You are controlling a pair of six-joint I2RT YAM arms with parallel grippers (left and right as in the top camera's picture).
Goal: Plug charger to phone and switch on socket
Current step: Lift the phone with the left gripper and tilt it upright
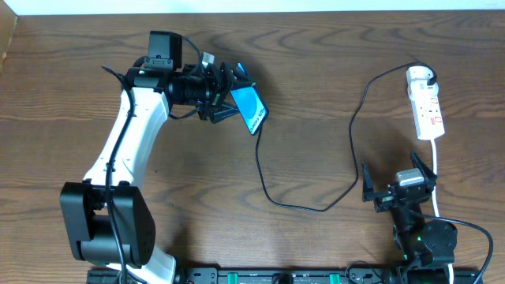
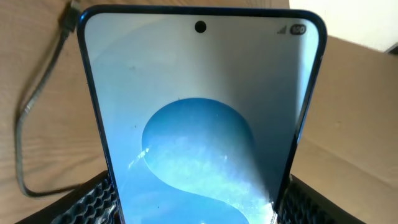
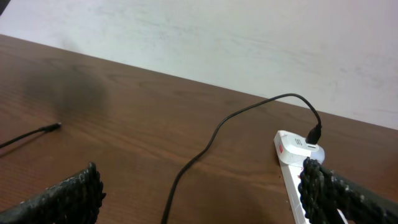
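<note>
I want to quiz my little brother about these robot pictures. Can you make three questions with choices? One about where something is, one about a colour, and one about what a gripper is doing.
1. Where is the phone?
A) in a drawer
B) held by the left gripper
C) on a chair

2. What colour is the socket?
A) white
B) green
C) yellow

3. How is the right gripper?
A) shut on a spoon
B) open, holding nothing
C) shut on a cup

Answers:
1. B, because the left wrist view shows the phone's blue screen standing between that gripper's two fingers.
2. A, because the overhead view shows a white strip with small red marks.
3. B, because its fingers stand wide apart in the right wrist view, with nothing gripped between them.
</note>
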